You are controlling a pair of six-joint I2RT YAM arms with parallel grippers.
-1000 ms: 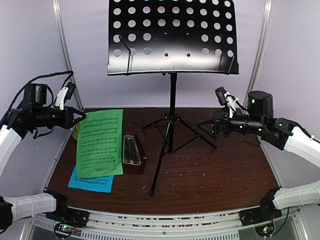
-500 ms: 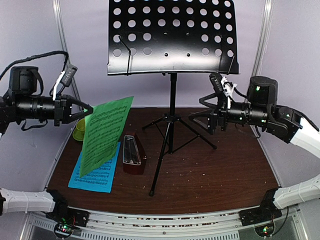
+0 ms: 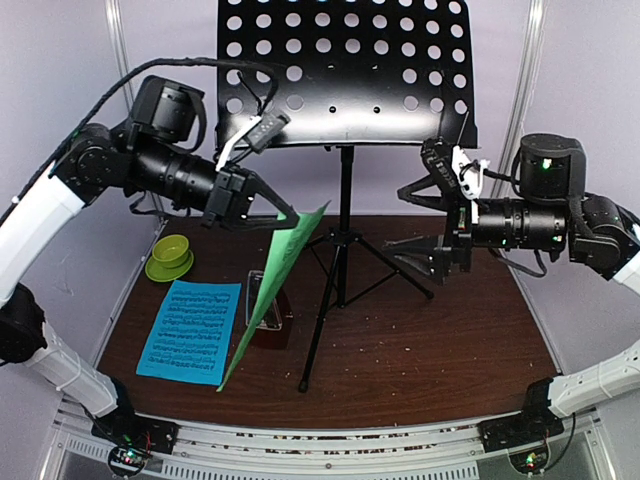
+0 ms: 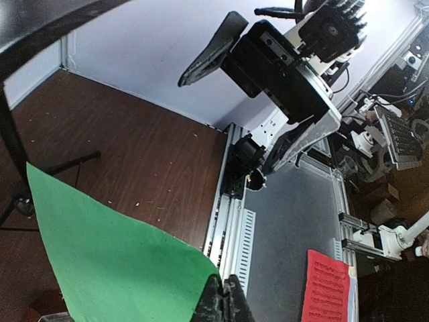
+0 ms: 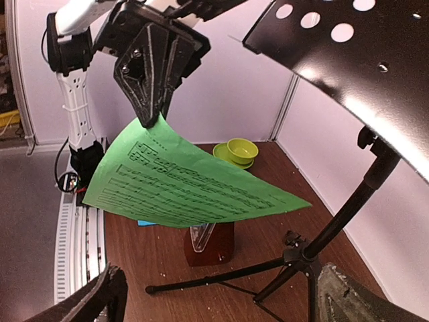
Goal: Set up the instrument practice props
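Top view: left fingers (image 3: 288, 216) pinch shut on the green sheet (image 3: 270, 290), which hangs edge-on below them; right fingers (image 3: 425, 257) gape wide, empty. Left wrist: left fingers cropped, only the sheet's blank back shows. Right wrist: the sheet, ahead of the right fingers, half-hides the metronome (image 5: 213, 243).

A small lime-green bowl (image 3: 171, 255) stands upright at the far left of the dark brown table (image 3: 450, 330), close to the pale wall (image 3: 60, 60). Pale crumbs (image 3: 400, 352) lie scattered over the near and right parts of the tabletop. Off the table's near edge lies a red printed sheet (image 4: 327, 285).
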